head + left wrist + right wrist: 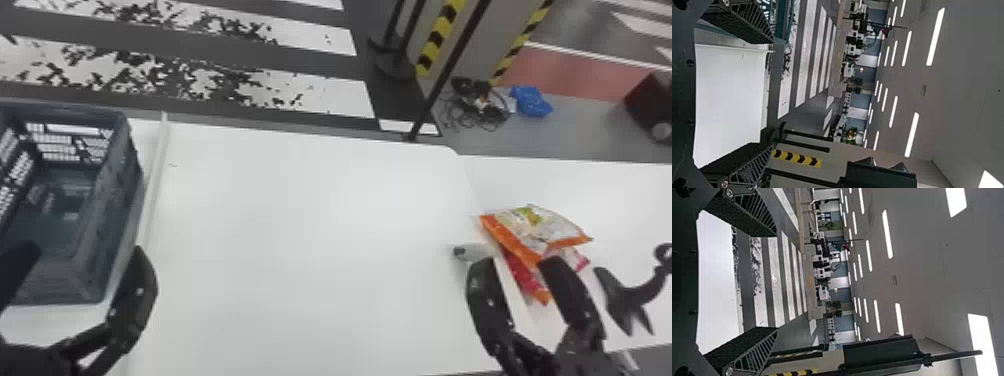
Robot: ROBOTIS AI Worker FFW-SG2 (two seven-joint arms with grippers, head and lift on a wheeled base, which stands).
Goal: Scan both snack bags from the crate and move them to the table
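snack bags [542, 227] well below the open right gripper [516, 261], at the head view's right
its fingers stand spread, as do those of the left gripper [81, 249]; the orange-edged bag overlaps the red one on the white table [625, 195]. a grey thing [470, 251] near them might be a scanner, partly hidden. the dark crate [107, 235] is at the far left.

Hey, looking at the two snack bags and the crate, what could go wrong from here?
The right gripper is well above the bags, but lowering it might nudge or pinch them. The orange-edged bag overlaps the red bag; disturbing either could shift both. The left gripper overlaps the crate in the head view, so a low sideways move may bump it.
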